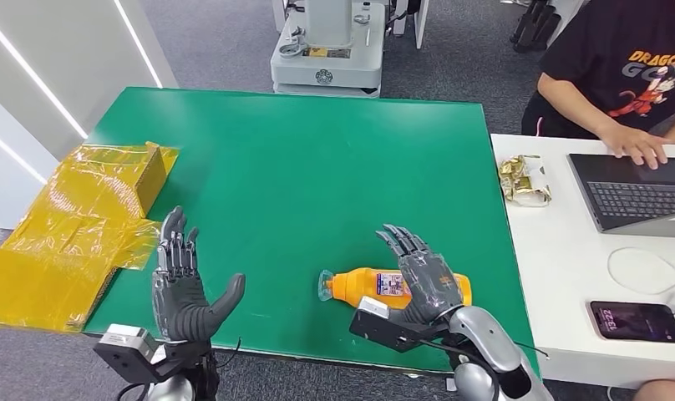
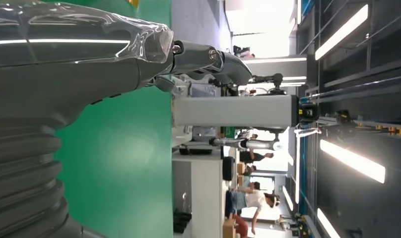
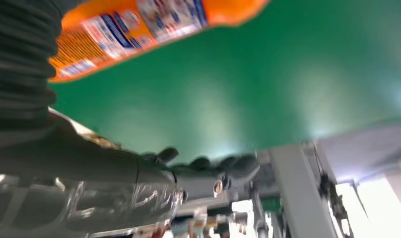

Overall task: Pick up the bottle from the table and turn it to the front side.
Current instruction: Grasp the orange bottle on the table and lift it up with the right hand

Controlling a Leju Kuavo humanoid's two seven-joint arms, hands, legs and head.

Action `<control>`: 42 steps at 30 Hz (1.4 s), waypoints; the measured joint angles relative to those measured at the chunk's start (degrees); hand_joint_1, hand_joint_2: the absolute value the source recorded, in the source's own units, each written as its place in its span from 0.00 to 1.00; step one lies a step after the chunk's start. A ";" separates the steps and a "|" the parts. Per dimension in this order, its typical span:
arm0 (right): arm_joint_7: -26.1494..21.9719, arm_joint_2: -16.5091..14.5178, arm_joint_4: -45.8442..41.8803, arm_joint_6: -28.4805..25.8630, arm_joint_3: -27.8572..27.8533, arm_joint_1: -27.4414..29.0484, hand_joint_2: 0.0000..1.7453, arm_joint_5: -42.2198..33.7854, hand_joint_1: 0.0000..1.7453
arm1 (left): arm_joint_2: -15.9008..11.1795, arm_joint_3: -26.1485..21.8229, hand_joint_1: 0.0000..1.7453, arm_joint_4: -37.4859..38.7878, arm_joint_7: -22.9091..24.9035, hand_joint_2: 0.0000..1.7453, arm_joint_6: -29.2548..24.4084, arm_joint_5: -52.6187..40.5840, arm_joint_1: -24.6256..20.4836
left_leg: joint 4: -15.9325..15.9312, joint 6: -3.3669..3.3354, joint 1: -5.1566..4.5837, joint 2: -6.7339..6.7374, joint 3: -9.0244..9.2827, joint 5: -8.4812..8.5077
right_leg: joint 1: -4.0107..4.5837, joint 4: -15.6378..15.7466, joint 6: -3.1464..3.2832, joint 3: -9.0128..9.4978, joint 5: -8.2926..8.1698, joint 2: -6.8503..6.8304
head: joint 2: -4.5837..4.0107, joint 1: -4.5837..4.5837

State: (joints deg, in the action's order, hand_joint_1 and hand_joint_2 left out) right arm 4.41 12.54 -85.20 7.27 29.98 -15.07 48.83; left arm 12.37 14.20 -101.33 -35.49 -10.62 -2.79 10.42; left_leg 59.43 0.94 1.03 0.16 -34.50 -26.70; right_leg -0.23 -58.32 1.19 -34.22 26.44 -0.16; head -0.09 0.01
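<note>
One bottle (image 1: 394,287) lies on its side near the green table's (image 1: 317,167) front edge, under our right hand (image 1: 422,280), fingers spread, not gripping. We judge it should close around the mid-body before lifting. Left hand (image 1: 182,284) is spread, idle. The right wrist view shows label print close up.

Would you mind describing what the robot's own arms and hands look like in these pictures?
Both arms are silver metal ending in dark grey, many-fingered robot hands. The left robot hand has slim segmented fingers, a thick grey thumb and a boxy grey-and-black camera module with thin black cables at the wrist. The right robot hand has a glossy clear film over its back; its wrist view shows a grey ribbed cover.
</note>
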 joint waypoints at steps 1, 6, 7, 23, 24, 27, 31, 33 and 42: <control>0.14 0.85 0.17 1.09 -0.07 -0.31 1.00 -0.55 0.00 | 0.19 -0.01 0.00 -0.15 0.33 1.00 0.58 -0.04 -0.01 | 0.01 0.00 0.00 -0.01 0.00 0.00 | 0.00 0.00 0.00 0.00 0.00 -0.01 | 0.00 -0.01; 0.97 3.81 0.83 3.74 -0.34 -0.94 1.00 -1.63 0.00 | 0.81 -0.04 0.00 -0.55 0.86 1.00 1.78 -0.32 -0.07 | 0.01 -0.02 0.00 -0.01 0.00 -0.01 | 0.00 0.00 -0.01 0.00 0.00 -0.01 | 0.00 0.01; 1.59 4.27 0.85 4.60 -0.34 -0.95 1.00 -1.67 0.00 | 0.90 -0.04 0.00 -0.57 0.93 1.00 1.94 -0.38 -0.07 | 0.01 -0.02 0.00 -0.01 0.00 -0.01 | 0.00 0.00 -0.01 0.00 0.00 -0.01 | 0.00 0.00; 5.51 11.72 4.67 13.74 0.49 -3.16 1.00 -5.44 0.00 | 1.44 -1.00 0.00 -0.68 1.98 1.00 3.67 -0.46 -0.25 | 0.01 -0.05 0.00 -0.02 -0.02 -0.02 | 0.00 0.00 -0.01 0.01 0.00 -0.02 | 0.00 0.01; 5.54 11.93 5.10 13.81 0.60 -3.37 1.00 -5.55 0.00 | 1.46 -1.15 0.00 -0.68 1.98 1.00 3.68 -0.46 -0.25 | 0.01 -0.04 0.00 -0.01 -0.02 -0.02 | 0.00 -0.01 -0.01 0.01 0.00 -0.02 | 0.00 0.01; 5.52 12.30 6.16 13.82 0.95 -3.84 1.00 -5.74 0.00 | 1.51 -1.39 0.00 -0.68 1.98 1.00 3.75 -0.32 -0.26 | 0.00 -0.04 0.00 -0.01 -0.01 -0.02 | 0.00 -0.01 -0.01 0.00 0.00 -0.02 | 0.00 0.01; 5.31 12.56 8.45 13.93 1.47 -5.05 1.00 -6.40 0.00 | 1.53 -1.59 0.00 -0.68 1.98 1.00 3.86 0.04 -0.26 | 0.00 -0.05 0.00 -0.01 -0.02 -0.02 | 0.00 -0.01 -0.01 0.00 0.00 -0.02 | 0.00 0.00; 5.00 12.58 9.97 13.97 1.74 -5.87 1.00 -6.75 0.00 | 1.53 -1.66 0.00 -0.68 1.98 1.00 3.86 0.08 -0.26 | 0.00 -0.05 0.00 -0.01 -0.02 -0.02 | 0.00 -0.01 -0.01 0.00 0.00 -0.02 | 0.00 0.00; 2.90 11.33 16.56 11.57 2.98 -8.13 1.00 -6.51 0.87 | 1.76 -2.31 0.00 -0.68 1.98 1.00 3.86 0.23 -0.47 | 0.00 -0.05 0.00 -0.02 -0.02 -0.02 | 0.00 -0.01 -0.01 0.01 0.00 -0.04 | 0.00 0.00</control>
State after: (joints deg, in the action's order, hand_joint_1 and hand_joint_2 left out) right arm 7.31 23.87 -68.64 18.84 32.97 -23.20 42.32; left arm 14.13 11.89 -102.01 -33.51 -6.75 -2.56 9.95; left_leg 59.43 0.90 1.03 0.14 -34.52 -26.72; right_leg -0.23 -58.33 1.18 -34.20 26.44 -0.19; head -0.09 0.01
